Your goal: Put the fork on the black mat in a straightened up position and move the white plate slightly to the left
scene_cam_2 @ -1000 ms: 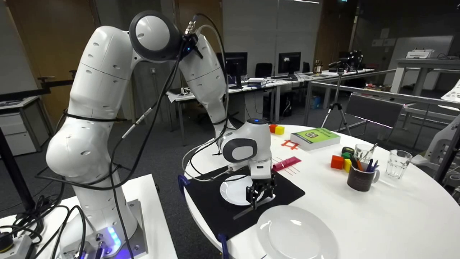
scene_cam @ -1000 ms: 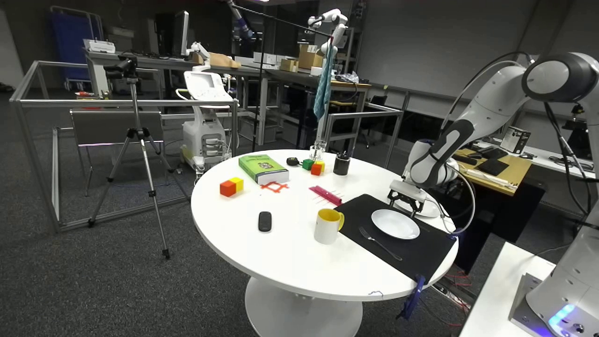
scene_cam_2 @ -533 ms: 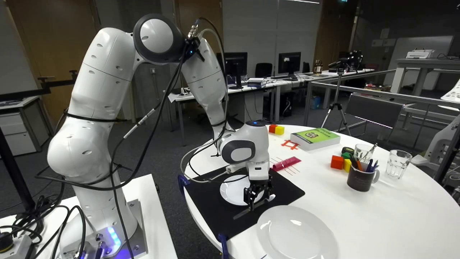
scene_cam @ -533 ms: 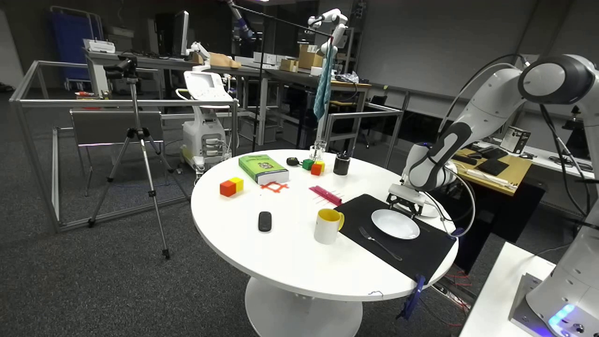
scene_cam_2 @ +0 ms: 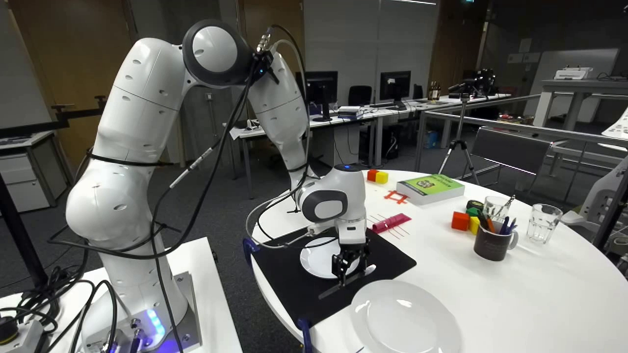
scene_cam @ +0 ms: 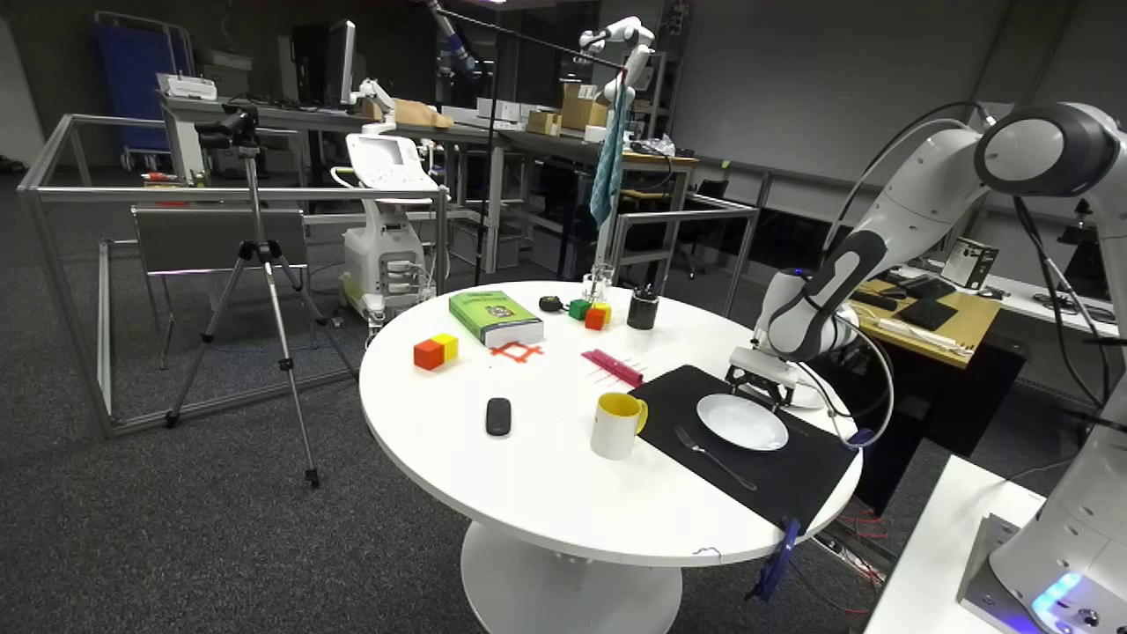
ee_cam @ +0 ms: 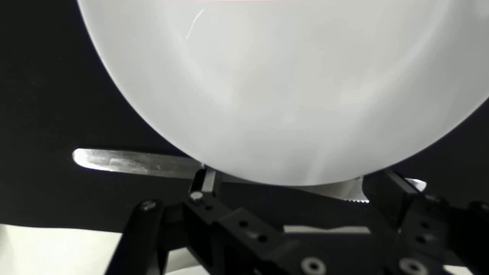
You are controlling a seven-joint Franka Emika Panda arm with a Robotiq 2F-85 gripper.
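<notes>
The fork (scene_cam: pixel 722 466) is on the black mat (scene_cam: pixel 808 482) in an exterior view, tines aimed around 10 o'clock, handle end at 4, so the long axis is pretty slanted. The white plate (scene_cam: pixel 742 423) sits just beside it, toward 1. Wrist view has the gripper (ee_cam: pixel 291 179) with jaws well apart at the plate's 6 o'clock rim, by a partly hidden knife (ee_cam: pixel 137 162).
</notes>
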